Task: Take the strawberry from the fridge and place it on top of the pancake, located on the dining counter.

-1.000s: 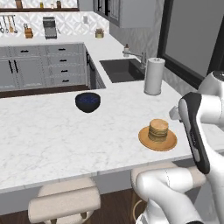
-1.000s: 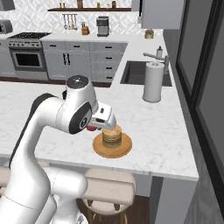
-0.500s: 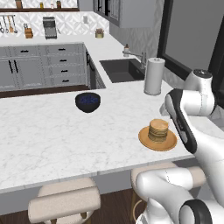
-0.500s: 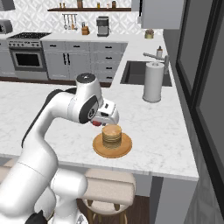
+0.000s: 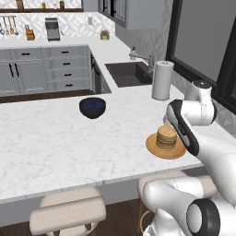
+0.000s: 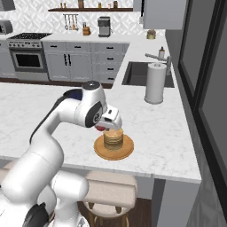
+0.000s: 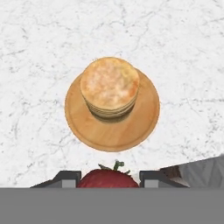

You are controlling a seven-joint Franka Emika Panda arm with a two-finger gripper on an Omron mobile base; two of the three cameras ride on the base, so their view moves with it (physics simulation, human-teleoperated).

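Observation:
The strawberry [image 7: 108, 178] is red with a green stem and sits between my two fingertips [image 7: 70, 177] at the bottom of the hand view. My gripper [image 7: 109, 179] is shut on it. The pancake [image 7: 110, 84] is a tan stack on an orange-brown plate [image 7: 140, 127], straight ahead of the gripper on the dining counter [image 7: 183, 52]. In the right base view my gripper [image 6: 106, 126] hangs just left of and slightly above the pancake [image 6: 113, 138], and a bit of the red strawberry [image 6: 101, 129] shows under it. The pancake [image 5: 167, 137] lies near the counter's front edge. The fridge is out of view.
A dark blue bowl [image 5: 92, 107] stands on the counter left of the plate. A paper towel roll [image 5: 162, 80] stands upright behind the plate, beside the sink [image 5: 129, 73]. Two stools [image 5: 69, 209] are tucked under the counter's front edge.
The arm's upper links have swung round toward the pancake side. The hand, with the strawberry in it, has moved in closer to the stack and has settled slightly lower.

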